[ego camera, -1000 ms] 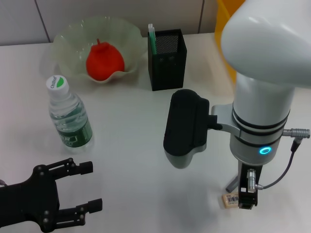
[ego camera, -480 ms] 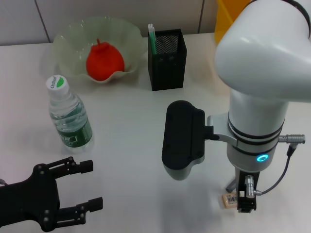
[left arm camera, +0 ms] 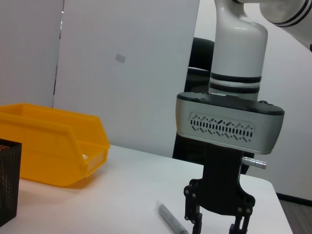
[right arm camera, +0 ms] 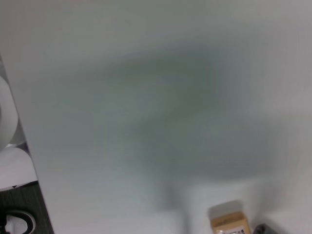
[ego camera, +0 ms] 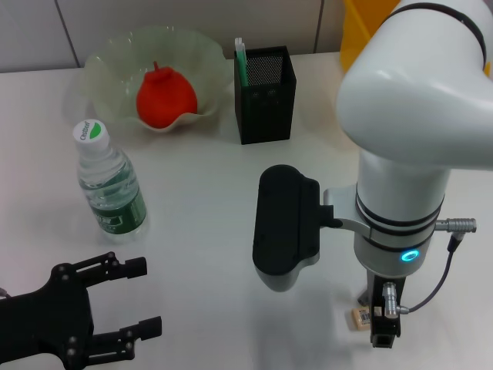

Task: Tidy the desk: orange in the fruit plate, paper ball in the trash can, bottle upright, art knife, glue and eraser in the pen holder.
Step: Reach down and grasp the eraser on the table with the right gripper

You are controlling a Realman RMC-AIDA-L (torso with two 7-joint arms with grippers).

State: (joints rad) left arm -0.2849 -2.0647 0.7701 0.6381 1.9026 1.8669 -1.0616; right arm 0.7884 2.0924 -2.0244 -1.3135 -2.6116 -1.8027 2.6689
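Dropping lower over the last second, the right hand (ego camera: 383, 331) is closing in on the eraser (ego camera: 362, 317) lying on the bench (ego camera: 208, 231); can't tell its finger state. Left hand (ego camera: 115, 320) sits parked, spread apart.

bright, even overhead light gives soft shadows on the table (ego camera: 200, 200). the right wrist view is blurred with a broad grey shadow; the other views are sharp.

Beige eraser (ego camera: 360, 317) with barcode sticker flat on desk, touching right gripper (ego camera: 383, 333) tip; orange (ego camera: 165, 96) in fruit plate (ego camera: 115, 58), bottle (ego camera: 110, 187) upright, far off.
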